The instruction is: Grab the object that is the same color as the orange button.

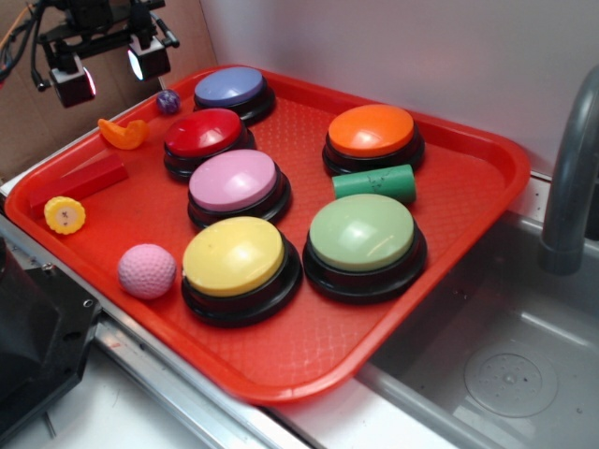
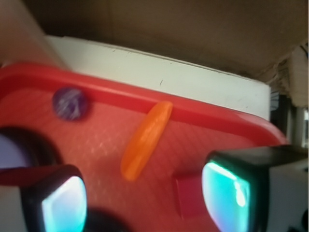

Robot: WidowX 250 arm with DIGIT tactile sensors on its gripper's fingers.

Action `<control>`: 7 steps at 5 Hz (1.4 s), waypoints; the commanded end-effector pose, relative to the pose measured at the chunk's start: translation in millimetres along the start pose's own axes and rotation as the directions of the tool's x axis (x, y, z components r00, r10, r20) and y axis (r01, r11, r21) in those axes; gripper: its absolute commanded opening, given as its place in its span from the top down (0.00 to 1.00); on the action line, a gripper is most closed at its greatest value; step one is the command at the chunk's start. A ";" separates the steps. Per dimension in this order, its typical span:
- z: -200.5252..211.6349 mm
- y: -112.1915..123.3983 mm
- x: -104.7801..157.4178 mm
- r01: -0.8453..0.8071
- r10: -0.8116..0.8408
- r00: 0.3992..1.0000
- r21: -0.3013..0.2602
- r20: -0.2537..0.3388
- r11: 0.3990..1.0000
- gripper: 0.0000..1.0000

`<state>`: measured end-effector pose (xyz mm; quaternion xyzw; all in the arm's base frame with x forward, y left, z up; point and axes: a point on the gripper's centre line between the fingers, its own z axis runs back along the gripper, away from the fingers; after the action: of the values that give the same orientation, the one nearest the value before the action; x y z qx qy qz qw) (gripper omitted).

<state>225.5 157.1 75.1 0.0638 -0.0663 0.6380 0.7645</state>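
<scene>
The jaws of the gripper [image 1: 110,71] are spread, with nothing between them, and hang above the far left corner of the red tray [image 1: 487,178]. In the wrist view, the 2 fingertips [image 2: 63,203] show pale glowing pads at the lower edge of the picture, one on each side.

The small orange toy [image 1: 124,133] lies on the tray floor below the jaws, near the tray's raised rim. In the wrist view it appears as a long, slightly curved orange piece [image 2: 145,141] between the 2 fingertips and beyond them, apart from both, with its far end against the rim. A small purple ball [image 1: 168,101] rests near it, just beside the blue button [image 1: 230,88].

A red block [image 1: 86,180] lies along the left rim of the tray, with a yellow flower-shaped disc [image 1: 65,214] just beside its near end. A pink ball [image 1: 147,270] sits next to the yellow button [image 1: 234,256].

The orange button [image 1: 372,131] stands on its black base at the far right of the tray, well apart from the orange toy. A green cylinder [image 1: 374,182] lies between it and the green button [image 1: 362,234]. The red button [image 1: 204,134] and the pink button [image 1: 234,181] stand in the left column. The tray rests on a worktop beside a sink [image 1: 505,374] with a grey tap [image 1: 571,178].
</scene>
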 end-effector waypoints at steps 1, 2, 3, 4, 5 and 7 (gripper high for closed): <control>-36.1 15.7 14.3 -0.065 0.065 0.998 0.002 -0.009 0.998 0.00; -49.1 15.3 12.0 -0.066 0.066 0.998 0.022 -0.022 0.998 0.00; -56.0 14.2 8.9 -0.059 0.061 0.997 0.026 -0.050 0.998 0.00; -60.3 14.8 8.7 -0.071 0.072 0.996 0.020 -0.050 0.997 0.37; -58.2 13.7 10.3 -0.062 0.060 0.996 -0.030 -0.063 0.998 1.00; -39.5 3.4 10.3 0.116 -0.118 0.993 -0.059 -0.026 0.991 1.00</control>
<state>231.6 165.5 17.0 0.0373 -0.0317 0.5979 0.8001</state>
